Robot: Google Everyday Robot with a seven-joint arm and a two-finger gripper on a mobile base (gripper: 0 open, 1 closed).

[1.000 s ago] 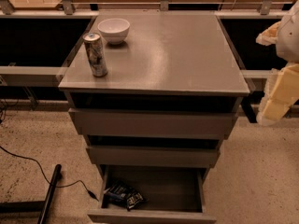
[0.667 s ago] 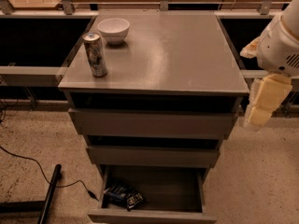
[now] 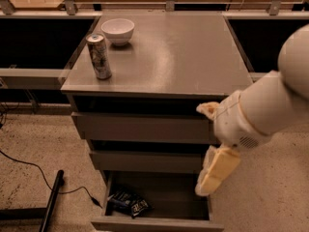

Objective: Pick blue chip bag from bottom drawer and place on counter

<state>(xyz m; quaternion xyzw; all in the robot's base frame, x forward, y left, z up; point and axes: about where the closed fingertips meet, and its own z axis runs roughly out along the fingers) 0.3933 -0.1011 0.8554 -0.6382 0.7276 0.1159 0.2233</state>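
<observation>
Bottom drawer (image 3: 159, 223) stands pulled out and open from above, though the middle drawer (image 3: 145, 161) overhangs its far part. The blue chip bag (image 3: 126, 203) sits in the near left corner, and the drawer floor to its right is bare. The gripper (image 3: 208, 182) hangs at the drawer's right edge, with the arm (image 3: 270, 105) filling that side. On the counter (image 3: 193, 57), can (image 3: 99, 56) and bowl (image 3: 118, 31) crowd the far left. Middle, right and near edge are free.
</observation>
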